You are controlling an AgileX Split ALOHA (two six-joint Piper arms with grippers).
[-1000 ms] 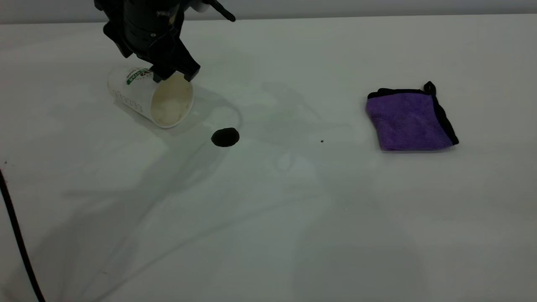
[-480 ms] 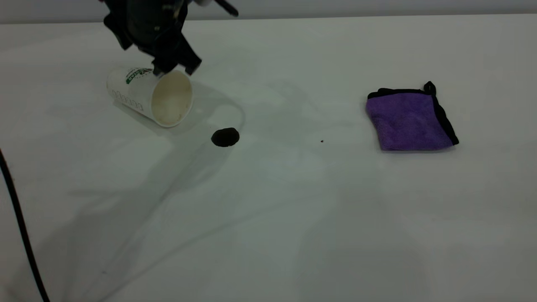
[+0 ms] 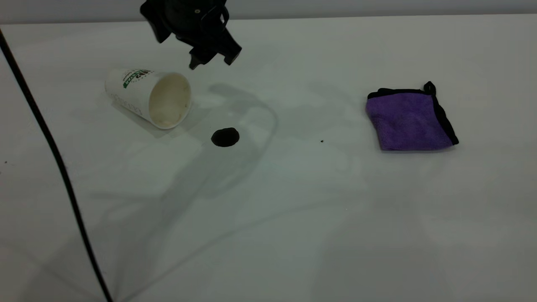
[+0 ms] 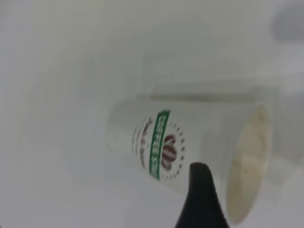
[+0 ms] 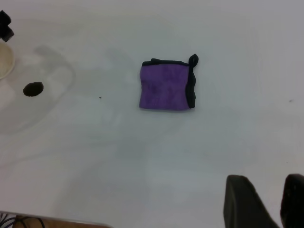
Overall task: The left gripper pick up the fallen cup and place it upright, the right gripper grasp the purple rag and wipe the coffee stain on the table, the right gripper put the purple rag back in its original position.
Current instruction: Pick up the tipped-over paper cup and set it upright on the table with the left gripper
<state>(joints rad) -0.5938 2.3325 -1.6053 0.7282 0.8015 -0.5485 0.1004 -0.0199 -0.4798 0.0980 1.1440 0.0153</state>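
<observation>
The paper cup (image 3: 147, 97) lies on its side at the bench's (image 3: 268, 218) left rear, mouth toward the coffee stain (image 3: 225, 137) just beside it. It looks light and thin-walled, likely to roll or crush; a gentle pinch across the rim or mid-wall seems safest. The left end effector (image 3: 211, 58) hangs above, off the cup's mouth side, fingers apart and empty. The purple rag (image 3: 409, 119) lies well apart to the right, soft and easily pinched. The right end effector (image 5: 266, 202) sits near that side, slightly parted, empty. A thin black cable (image 3: 50, 151) crosses the left foreground.
</observation>
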